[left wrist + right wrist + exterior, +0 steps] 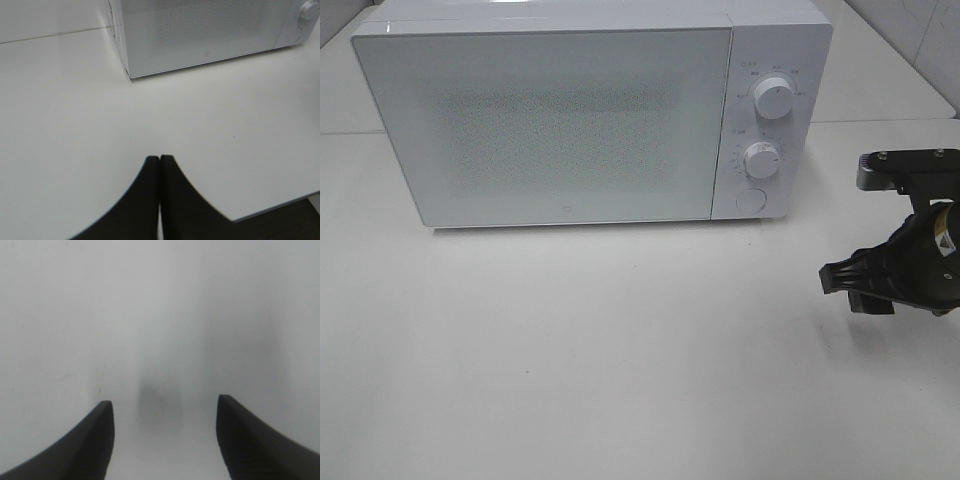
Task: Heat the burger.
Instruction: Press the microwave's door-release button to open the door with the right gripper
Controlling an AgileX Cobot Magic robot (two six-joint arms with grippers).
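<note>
Squarely at the back of the white table (620, 360) stands a white microwave oven (770, 40), its long side running across the exterior view and its front facing the camera. Its frosted door (550, 125) is closed and fills most of the front. The burger shows in no view, so where it is and which way it points cannot be told.

The right gripper (162, 407) hangs over bare tabletop at the right edge of the exterior view, right of the oven and nearer the camera, its fingers spread wide with nothing between them. The left gripper (159, 159) is pressed together, fingertips touching and empty, over the table before the oven's left corner.

On the control panel sit an upper knob (774, 99), a lower knob (761, 159) and a round button (750, 200) beneath.
</note>
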